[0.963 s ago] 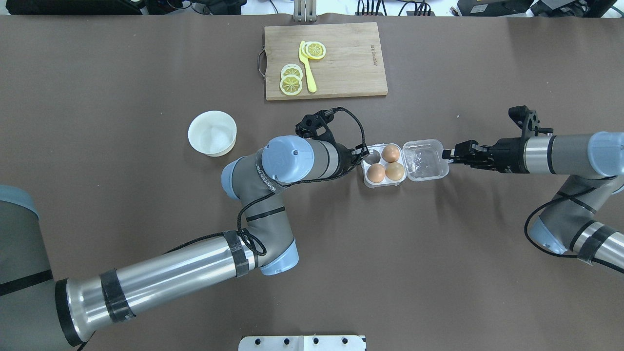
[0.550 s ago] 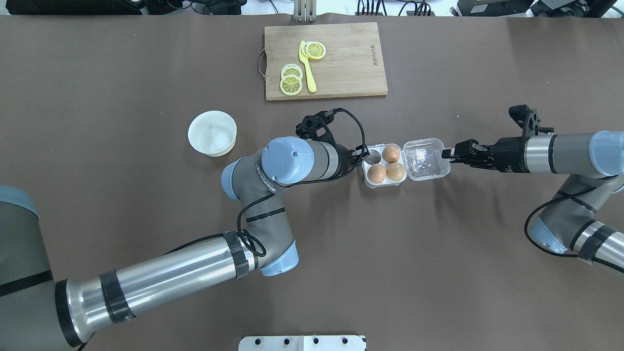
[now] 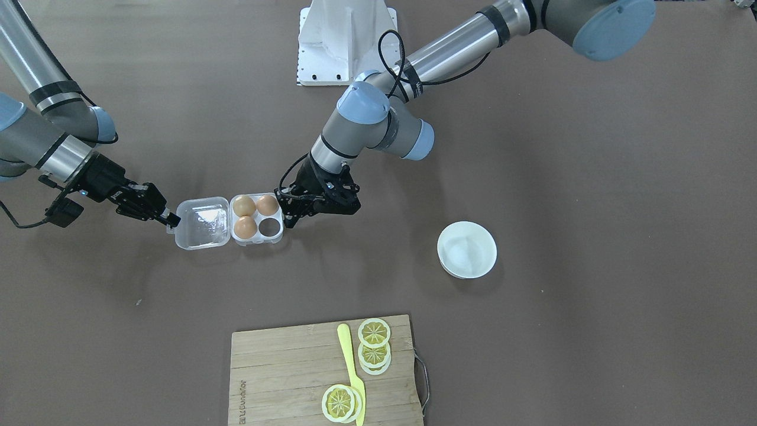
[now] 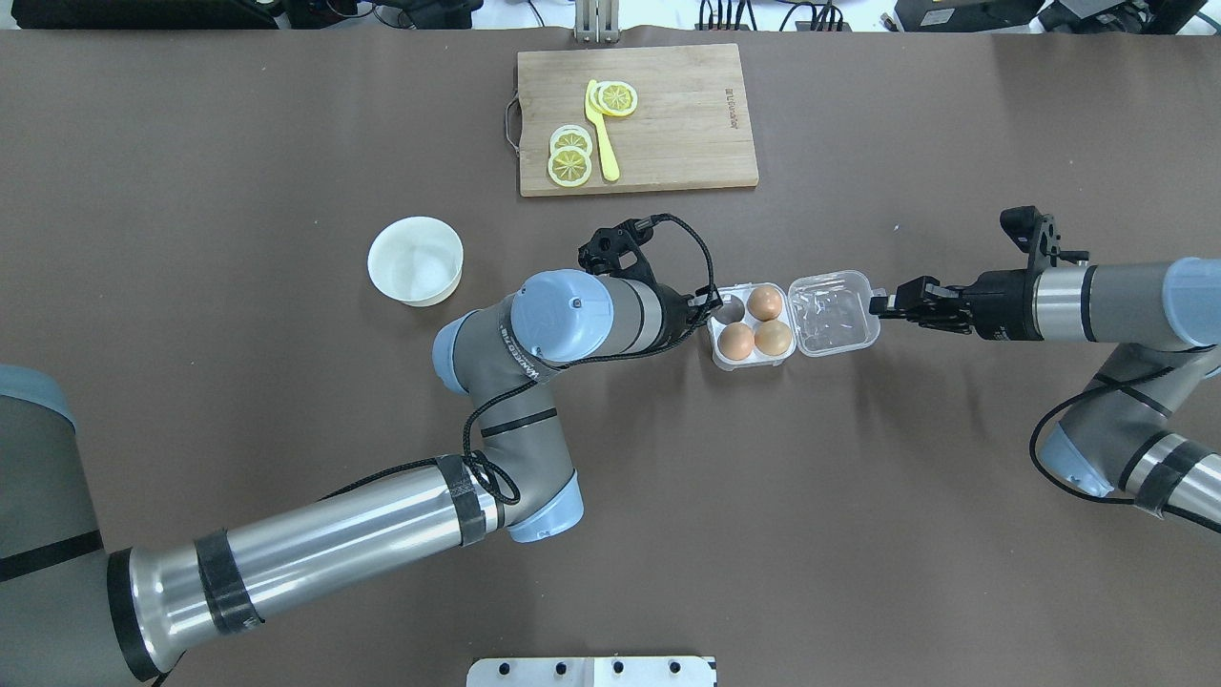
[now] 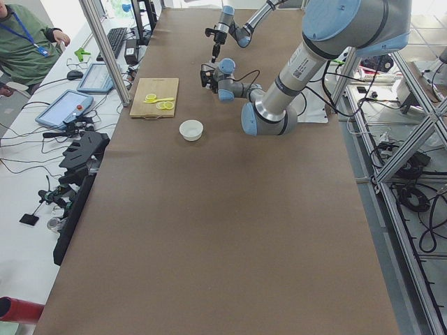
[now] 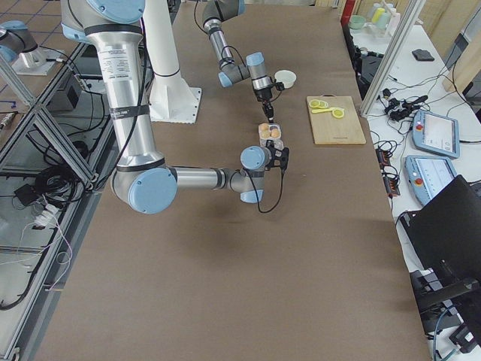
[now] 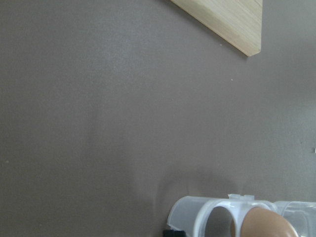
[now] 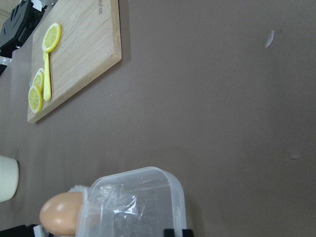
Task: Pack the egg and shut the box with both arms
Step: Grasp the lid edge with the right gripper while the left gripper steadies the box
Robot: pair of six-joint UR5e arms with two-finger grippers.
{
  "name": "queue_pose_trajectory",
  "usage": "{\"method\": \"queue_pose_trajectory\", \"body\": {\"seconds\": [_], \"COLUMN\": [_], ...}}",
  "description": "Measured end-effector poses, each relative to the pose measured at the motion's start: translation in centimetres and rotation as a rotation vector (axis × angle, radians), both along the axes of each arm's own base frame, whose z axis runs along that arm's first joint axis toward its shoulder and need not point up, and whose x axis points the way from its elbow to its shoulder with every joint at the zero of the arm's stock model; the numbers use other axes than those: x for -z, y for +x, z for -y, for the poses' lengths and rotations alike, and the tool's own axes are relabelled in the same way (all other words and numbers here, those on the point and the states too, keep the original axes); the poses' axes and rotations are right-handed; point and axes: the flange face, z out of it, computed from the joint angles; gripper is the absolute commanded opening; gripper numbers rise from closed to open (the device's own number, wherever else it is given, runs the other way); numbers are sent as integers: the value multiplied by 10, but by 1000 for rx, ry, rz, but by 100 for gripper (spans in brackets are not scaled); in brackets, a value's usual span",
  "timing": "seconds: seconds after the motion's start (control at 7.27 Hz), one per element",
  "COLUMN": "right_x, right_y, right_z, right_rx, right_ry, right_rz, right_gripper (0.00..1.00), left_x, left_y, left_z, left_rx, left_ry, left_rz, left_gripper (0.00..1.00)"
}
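Box lid (image 4: 835,313) lies open at 3 o'clock, rim pinched in my narrow right pincer (image 4: 874,307); my left pincer (image 3: 285,214) is shut at the box's far edge. Swinging hard could slide the box (image 4: 717,357).

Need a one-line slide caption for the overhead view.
Open box holds three eggs, one cell empty; right gripper grips its lid edge.

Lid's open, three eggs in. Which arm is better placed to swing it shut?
Right. The right tool is at the free edge of the lid, opposite the hinge. The left tool sits at the far side of the box, by the empty cell, likely better for bracing.
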Motion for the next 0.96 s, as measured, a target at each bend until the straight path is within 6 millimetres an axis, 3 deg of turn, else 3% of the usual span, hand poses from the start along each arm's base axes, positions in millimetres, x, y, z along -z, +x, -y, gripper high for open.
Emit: {"method": "queue_pose_trajectory", "body": {"seconds": [0.96], "right_x": [0], "right_y": [10], "right_z": [-6], "right_rx": [25], "right_ry": [23], "right_rz": [24], "right_gripper": [16], "left_x": [-4], "left_y": [6], "left_z": [-12], "left_rx": [-16], "left_ry": [5], "left_rz": [-12], "left_gripper": [0]}}
